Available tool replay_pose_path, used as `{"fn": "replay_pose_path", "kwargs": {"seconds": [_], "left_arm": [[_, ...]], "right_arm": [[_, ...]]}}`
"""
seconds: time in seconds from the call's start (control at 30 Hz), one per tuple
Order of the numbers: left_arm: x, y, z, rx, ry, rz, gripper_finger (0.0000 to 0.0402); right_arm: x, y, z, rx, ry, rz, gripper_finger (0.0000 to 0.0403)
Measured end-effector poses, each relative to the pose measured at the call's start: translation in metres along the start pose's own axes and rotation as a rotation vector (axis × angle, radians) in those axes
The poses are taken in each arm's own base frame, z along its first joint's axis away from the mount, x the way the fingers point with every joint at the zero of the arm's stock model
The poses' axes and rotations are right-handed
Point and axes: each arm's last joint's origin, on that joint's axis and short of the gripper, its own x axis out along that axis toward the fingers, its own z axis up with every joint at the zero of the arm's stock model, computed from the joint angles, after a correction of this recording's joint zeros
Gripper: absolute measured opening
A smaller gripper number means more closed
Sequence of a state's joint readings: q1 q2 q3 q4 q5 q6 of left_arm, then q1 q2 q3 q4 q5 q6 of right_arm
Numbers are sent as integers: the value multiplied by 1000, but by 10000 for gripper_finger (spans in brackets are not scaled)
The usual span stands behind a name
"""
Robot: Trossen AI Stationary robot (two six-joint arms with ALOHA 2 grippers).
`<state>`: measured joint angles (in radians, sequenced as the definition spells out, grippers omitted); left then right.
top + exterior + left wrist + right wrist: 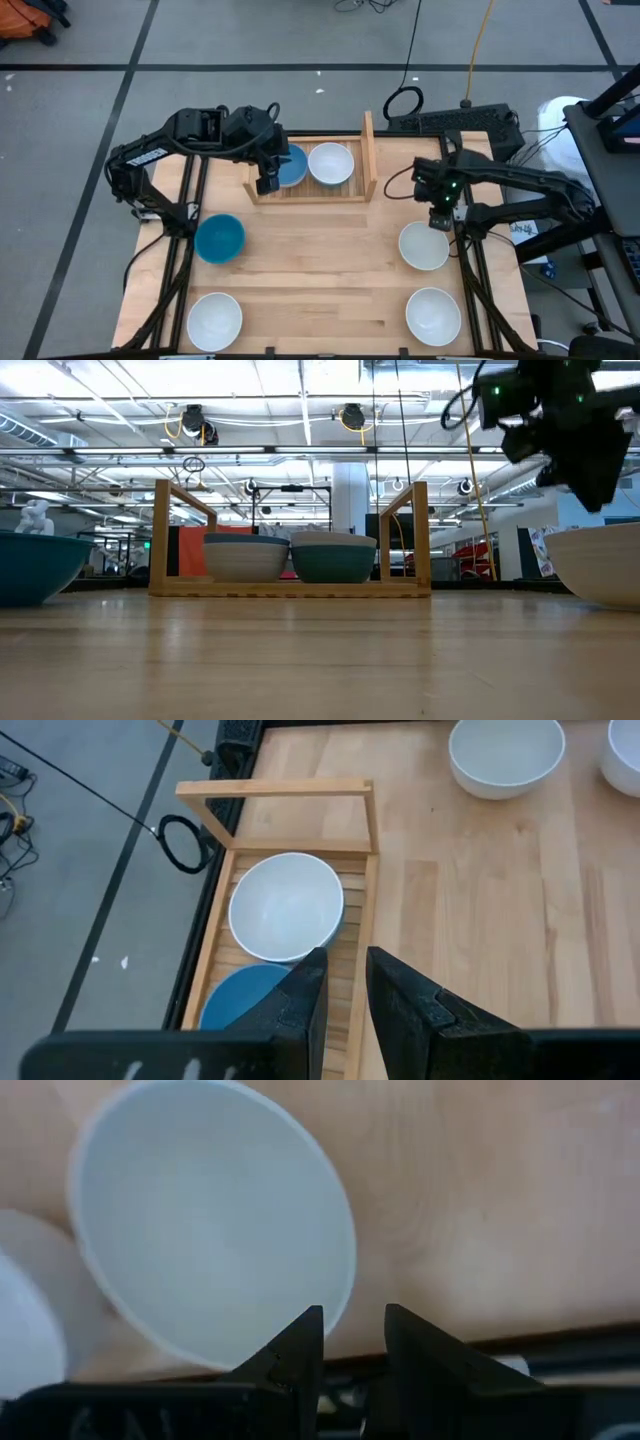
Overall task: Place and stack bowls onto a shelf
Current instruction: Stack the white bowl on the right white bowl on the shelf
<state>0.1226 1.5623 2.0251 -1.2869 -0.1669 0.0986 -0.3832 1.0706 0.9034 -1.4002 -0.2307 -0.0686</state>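
The wooden slatted shelf (310,190) stands at the table's far side. In the low view it carries two stacks: a blue bowl (245,541) nested in a white one, and a white bowl (333,540) nested in a dark green one (333,563). My left gripper (345,985) hovers open and empty above the shelf's near rail, beside the blue bowl (291,166). My right gripper (352,1342) hangs open and empty just past the far rim of a white bowl (424,246) on the table's right side.
Loose bowls rest on the tabletop: a blue one (220,238) at the left, a white one (214,320) at the near left and another white one (433,315) at the near right. The middle of the table (320,270) is bare wood. A keyboard (460,122) lies behind the table.
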Motion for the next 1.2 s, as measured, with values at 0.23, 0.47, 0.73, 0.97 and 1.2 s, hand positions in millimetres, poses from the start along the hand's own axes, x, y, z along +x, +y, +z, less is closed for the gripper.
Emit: {"fn": "replay_pose_path", "kwargs": {"seconds": [0.23,0.47,0.73,0.97,1.2], "left_arm": [[0,0,0,-23,0,0,79],[0,0,0,-39,0,0,79],[0,0,0,-48,0,0,79],[0,0,0,-27,0,1,79],[0,0,0,-26,4,0,79]], "right_arm": [[24,-6,3,0,-6,2,102],[24,-6,12,-14,-96,11,102],[25,-4,14,21,-95,85,101],[35,-4,25,15,-37,63,81],[43,-6,34,-3,0,57,76]]}}
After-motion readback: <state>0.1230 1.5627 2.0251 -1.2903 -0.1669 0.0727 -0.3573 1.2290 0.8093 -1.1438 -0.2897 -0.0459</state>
